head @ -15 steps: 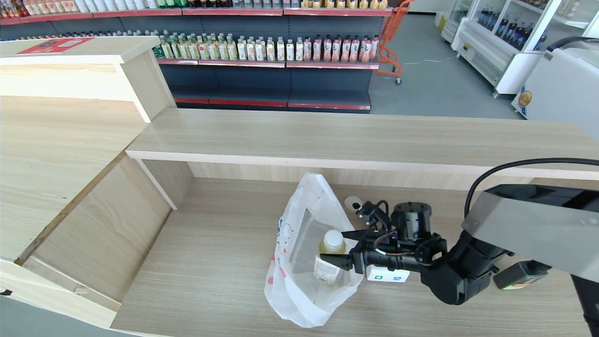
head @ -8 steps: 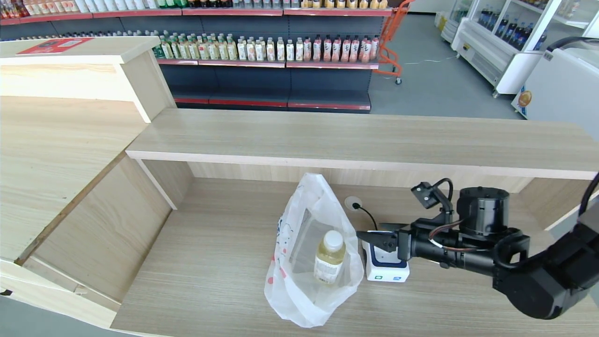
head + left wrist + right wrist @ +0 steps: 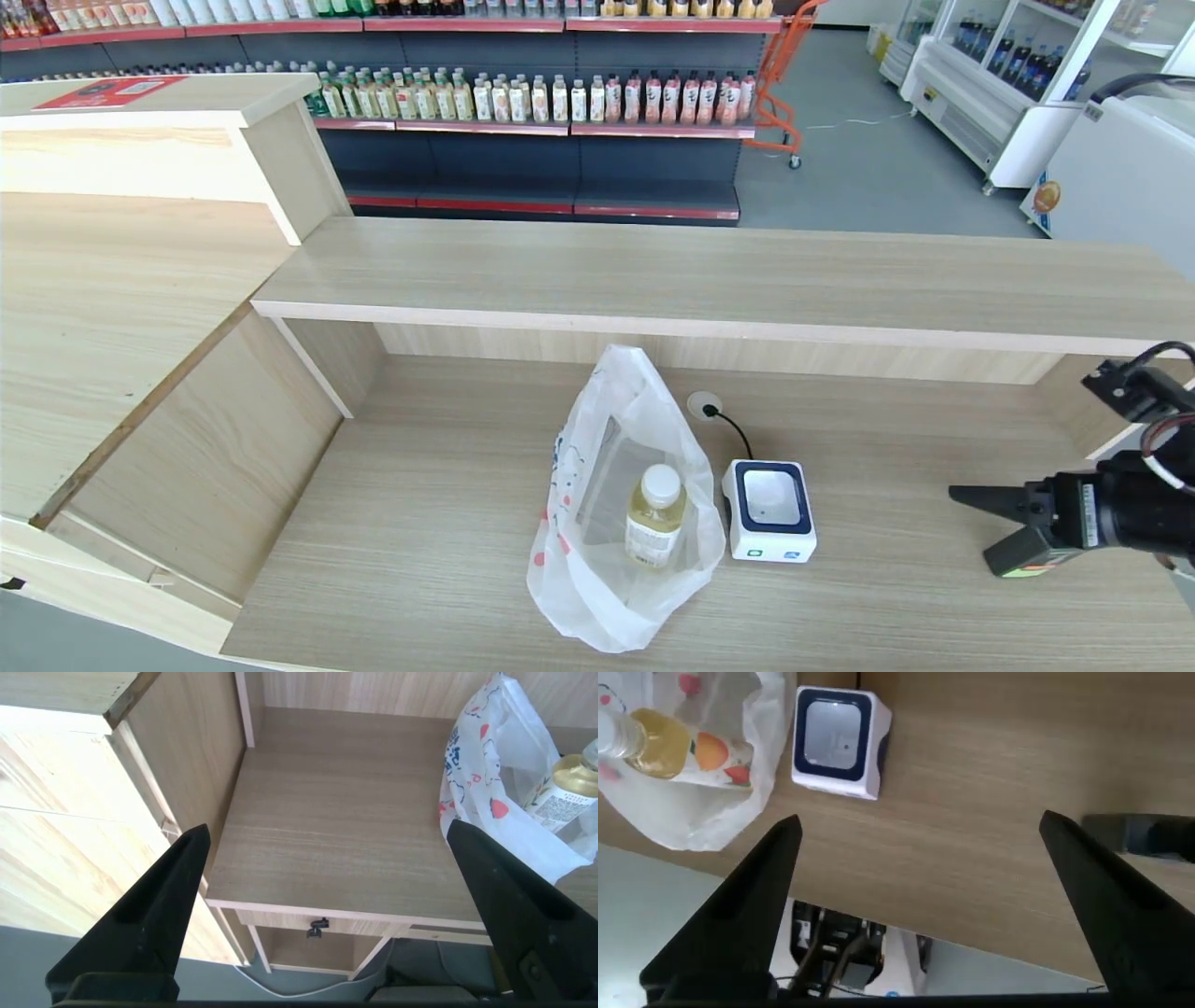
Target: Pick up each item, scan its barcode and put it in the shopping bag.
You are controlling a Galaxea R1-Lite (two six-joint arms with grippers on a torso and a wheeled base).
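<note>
- A pale wood-grain laminate tabletop sits sunk under a raised counter ledge, smooth and matte, with a plain panel wall on its left.
- A shopping bag of thin, crinkled, see-through white plastic with red and blue print stands open near the tabletop's middle.
- The right gripper hovers over the tabletop's far right, its dark tapered jaws spread wide and holding nothing; the bag lies well apart to its left, with the scanner between them.
- The left gripper hangs above the tabletop's near left edge, jaws equally wide and empty, apart from the bag.
- A boxy white barcode scanner with rounded corners and a dark-blue-framed window rests just beside the bag, almost touching it; a black cable runs from it to a round port behind.
- A clear plastic bottle of pale yellow drink, white-capped and labelled, stands inside the bag, tilted slightly.
- A small dark object with orange and green marks lies beneath the right jaws.
</note>
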